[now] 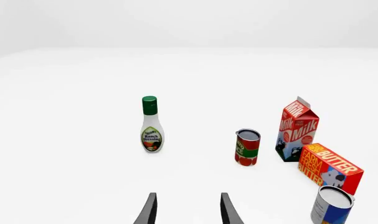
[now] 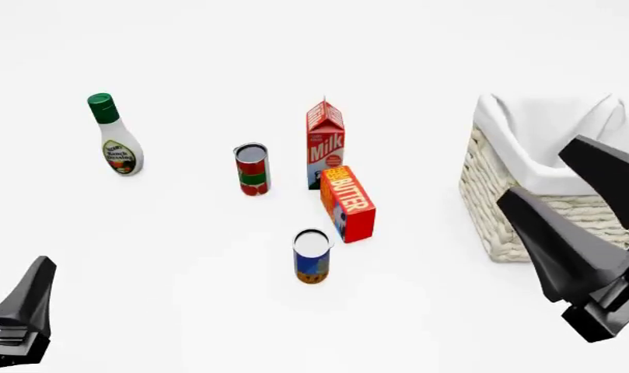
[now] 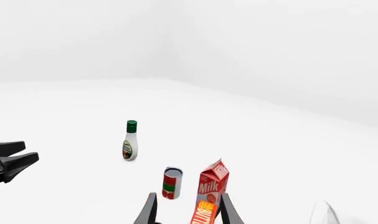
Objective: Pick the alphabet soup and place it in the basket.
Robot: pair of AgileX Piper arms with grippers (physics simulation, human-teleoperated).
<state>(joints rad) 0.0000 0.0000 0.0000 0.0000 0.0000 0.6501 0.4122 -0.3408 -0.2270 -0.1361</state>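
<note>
soup can (image 2: 312,257) upright on tabletop (image 2: 190,295); judged rigid, smooth, best gripped mid-label. both claws, left claw (image 1: 186,210) and right claw (image 2: 584,225), are shown parted, nothing held.

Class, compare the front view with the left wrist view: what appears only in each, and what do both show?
Only the front view shows the basket and the right tool, open and empty.

Nothing appears only in the left wrist view: both views show the left tool, which has both its fingers apart, nothing between them.

Both show the alphabet soup, the red-and-green can, the milk carton, the butter box and the dressing bottle.
</note>
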